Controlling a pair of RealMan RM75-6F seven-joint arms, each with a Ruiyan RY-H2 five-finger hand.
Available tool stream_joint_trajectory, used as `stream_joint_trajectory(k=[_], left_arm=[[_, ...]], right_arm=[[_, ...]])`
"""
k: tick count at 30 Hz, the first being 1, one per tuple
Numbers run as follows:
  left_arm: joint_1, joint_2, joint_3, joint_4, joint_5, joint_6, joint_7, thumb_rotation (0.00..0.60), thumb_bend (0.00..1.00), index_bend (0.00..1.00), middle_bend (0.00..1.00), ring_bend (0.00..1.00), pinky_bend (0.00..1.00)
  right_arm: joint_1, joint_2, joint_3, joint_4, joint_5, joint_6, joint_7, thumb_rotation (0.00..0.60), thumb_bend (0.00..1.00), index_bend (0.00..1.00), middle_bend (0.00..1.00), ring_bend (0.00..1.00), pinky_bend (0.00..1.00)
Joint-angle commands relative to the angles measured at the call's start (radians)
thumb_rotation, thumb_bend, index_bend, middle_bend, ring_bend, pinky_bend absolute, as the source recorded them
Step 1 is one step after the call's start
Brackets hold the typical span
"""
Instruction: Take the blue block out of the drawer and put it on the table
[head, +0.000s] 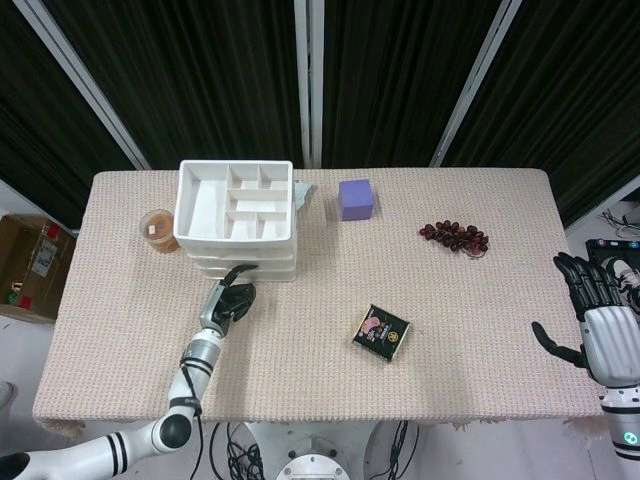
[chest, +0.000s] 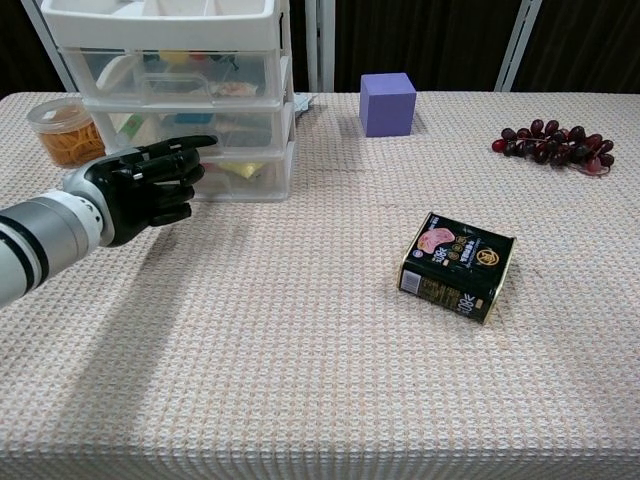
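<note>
The white three-drawer unit (head: 236, 241) (chest: 180, 60) stands at the back left, all drawers closed. Through the clear front of the middle drawer a small blue item (chest: 192, 121) shows, probably the blue block. My left hand (head: 230, 299) (chest: 148, 190) hovers right in front of the lower drawers. Its fingers are curled in with one stretched toward the drawer front, and it holds nothing. Whether that finger touches the drawer I cannot tell. My right hand (head: 592, 312) hangs off the table's right edge, fingers spread, empty; only the head view shows it.
A purple cube (head: 356, 199) (chest: 387, 103) sits right of the drawer unit. Grapes (head: 455, 236) (chest: 555, 143) lie at the back right, a dark tin (head: 381, 332) (chest: 457, 266) in the middle, and a jar of orange bands (head: 157, 229) (chest: 66, 131) left of the drawers.
</note>
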Motion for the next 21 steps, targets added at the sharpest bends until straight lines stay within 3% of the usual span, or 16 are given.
stream_joint_trajectory(k=[1, 11, 21], left_arm=[[-0.002, -0.006, -0.022, 0.012, -0.011, -0.026, -0.041, 0.6, 0.56, 0.31, 0.8, 0.93, 1.0], [0.01, -0.006, -0.027, 0.027, 0.009, -0.046, -0.088, 0.6, 0.56, 0.47, 0.8, 0.93, 1.0], [0.063, 0.009, 0.027, -0.021, 0.067, -0.006, -0.105, 0.6, 0.56, 0.5, 0.79, 0.93, 1.0]], right_arm=[[0.001, 0.0, 0.0, -0.002, 0.002, -0.003, -0.004, 0.6, 0.22, 0.0, 0.06, 0.0, 0.0], [0.0, 0.002, 0.002, -0.011, 0.0, 0.002, -0.012, 0.6, 0.22, 0.0, 0.06, 0.0, 0.0], [0.004, -0.004, -0.003, -0.014, -0.011, -0.003, -0.018, 0.6, 0.22, 0.0, 0.06, 0.0, 0.0]])
